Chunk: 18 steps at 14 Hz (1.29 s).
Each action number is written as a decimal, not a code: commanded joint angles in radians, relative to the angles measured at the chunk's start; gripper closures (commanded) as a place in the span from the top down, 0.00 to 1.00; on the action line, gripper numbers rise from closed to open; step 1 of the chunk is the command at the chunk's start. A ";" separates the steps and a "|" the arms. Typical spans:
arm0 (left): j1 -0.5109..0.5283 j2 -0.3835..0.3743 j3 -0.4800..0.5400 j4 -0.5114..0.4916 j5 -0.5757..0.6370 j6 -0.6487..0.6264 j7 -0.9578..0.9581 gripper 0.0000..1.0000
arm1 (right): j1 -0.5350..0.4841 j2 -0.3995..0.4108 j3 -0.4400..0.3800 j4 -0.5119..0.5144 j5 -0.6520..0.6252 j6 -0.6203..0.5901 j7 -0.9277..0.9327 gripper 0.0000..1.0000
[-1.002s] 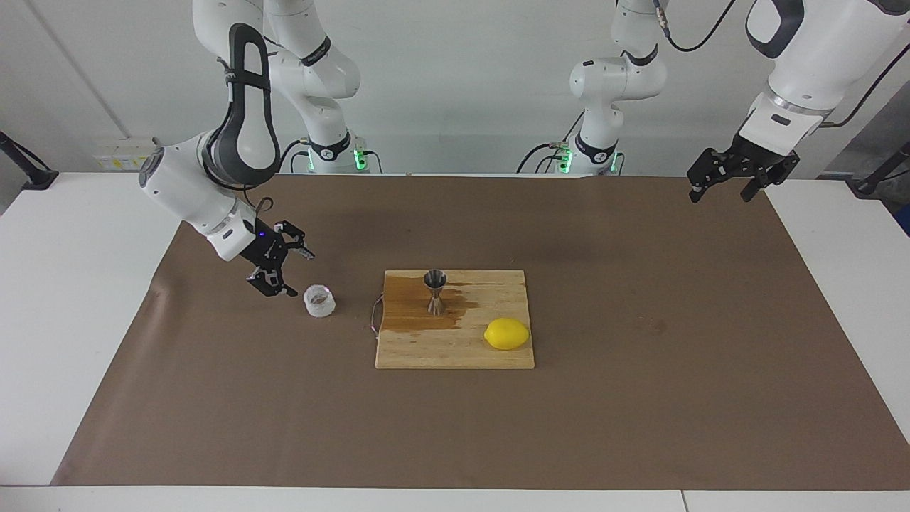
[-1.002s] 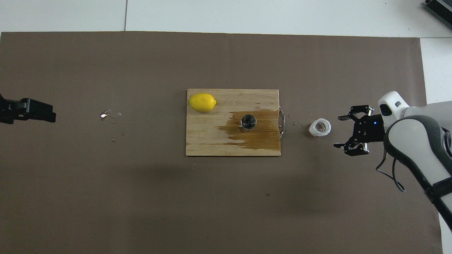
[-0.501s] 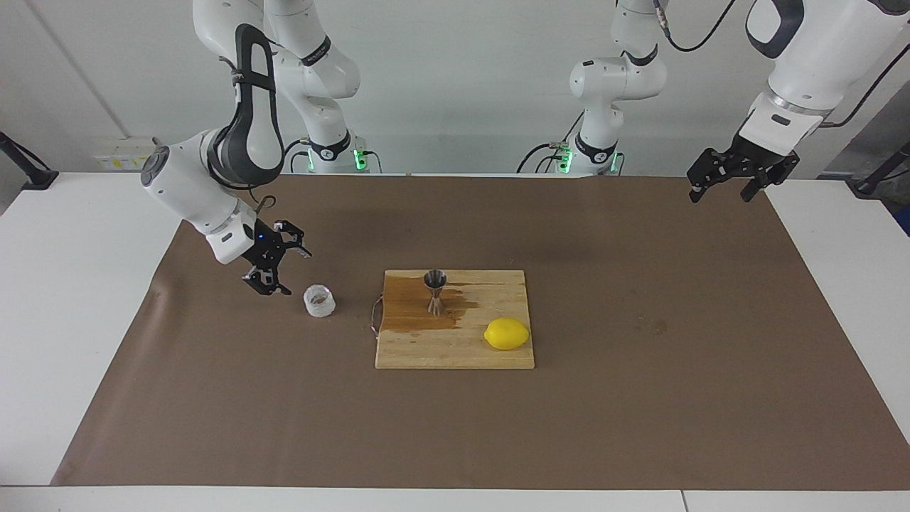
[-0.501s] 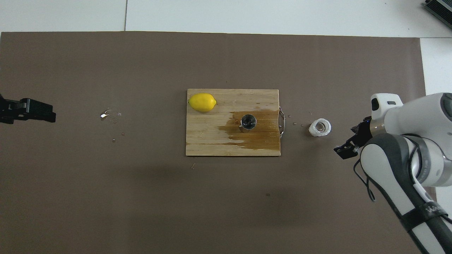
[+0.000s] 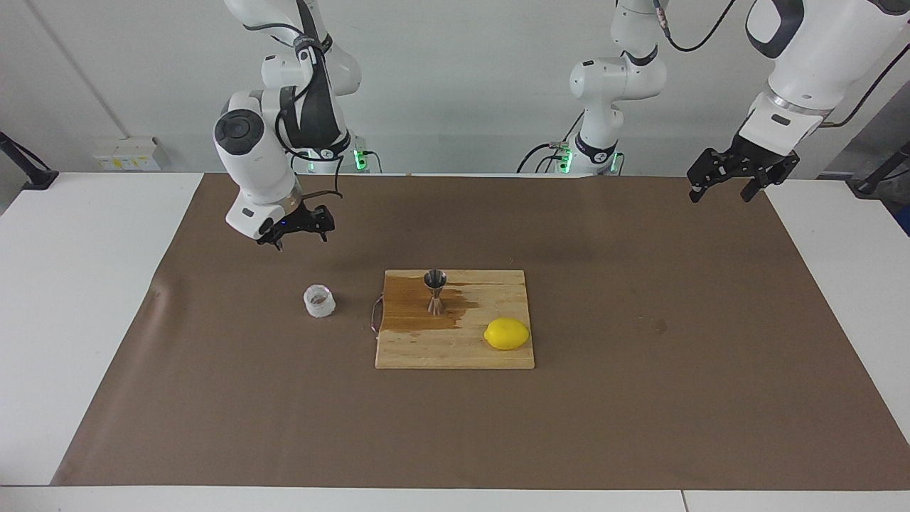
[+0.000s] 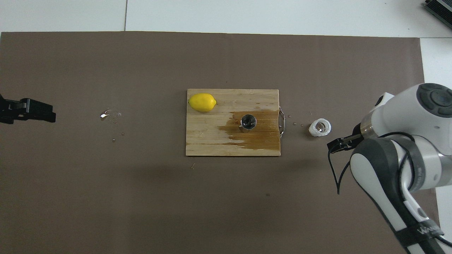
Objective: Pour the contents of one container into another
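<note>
Steel jigger [image 6: 248,122] upright on the wet cutting board [image 6: 212,141]; glass cup [image 6: 320,127] beside the board's handle

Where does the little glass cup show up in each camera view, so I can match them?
Facing view: glass cup stands on the brown mat left of centre, beside the cutting board.
Overhead view: glass cup sits right of centre, beside the board's handle end.
Shared landmark: the lemon on the board.
</note>
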 commanded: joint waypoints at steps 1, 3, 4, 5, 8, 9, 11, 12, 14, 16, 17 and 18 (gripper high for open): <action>0.004 -0.016 -0.002 -0.017 -0.005 0.004 -0.003 1.00 | -0.039 -0.091 -0.009 0.119 0.081 -0.149 0.095 1.00; 0.004 -0.016 -0.002 -0.017 -0.005 0.004 -0.003 1.00 | -0.052 -0.098 -0.013 0.214 0.108 -0.242 0.099 1.00; 0.004 -0.016 -0.002 -0.017 -0.005 0.004 -0.003 1.00 | -0.059 -0.089 -0.015 0.267 0.108 -0.291 0.105 1.00; 0.004 -0.016 -0.002 -0.017 -0.005 0.004 -0.003 1.00 | -0.059 -0.085 -0.015 0.304 0.098 -0.325 0.118 1.00; 0.004 -0.016 -0.002 -0.017 -0.005 0.004 -0.003 1.00 | -0.060 -0.072 -0.015 0.347 0.073 -0.333 0.122 1.00; 0.004 -0.016 -0.002 -0.017 -0.005 0.004 -0.003 1.00 | -0.060 -0.047 -0.015 0.382 0.044 -0.346 0.119 1.00; 0.004 -0.016 -0.002 -0.017 -0.005 0.005 -0.003 1.00 | -0.062 -0.036 -0.015 0.410 0.025 -0.356 0.111 1.00; 0.004 -0.016 -0.002 -0.017 -0.005 0.004 -0.003 1.00 | -0.075 -0.023 -0.015 0.425 0.027 -0.353 0.111 1.00; 0.004 -0.016 -0.002 -0.017 -0.005 0.004 -0.003 1.00 | -0.082 -0.010 -0.013 0.428 0.028 -0.334 0.111 1.00; 0.004 -0.016 -0.002 -0.017 -0.005 0.004 -0.003 1.00 | -0.095 -0.009 -0.015 0.427 0.053 -0.307 0.103 1.00; 0.004 -0.016 -0.002 -0.017 -0.005 0.004 -0.004 1.00 | -0.095 -0.009 -0.015 0.424 0.053 -0.303 0.102 1.00; 0.004 -0.016 -0.002 -0.017 -0.005 0.004 -0.003 1.00 | -0.092 -0.010 -0.015 0.420 0.053 -0.303 0.103 1.00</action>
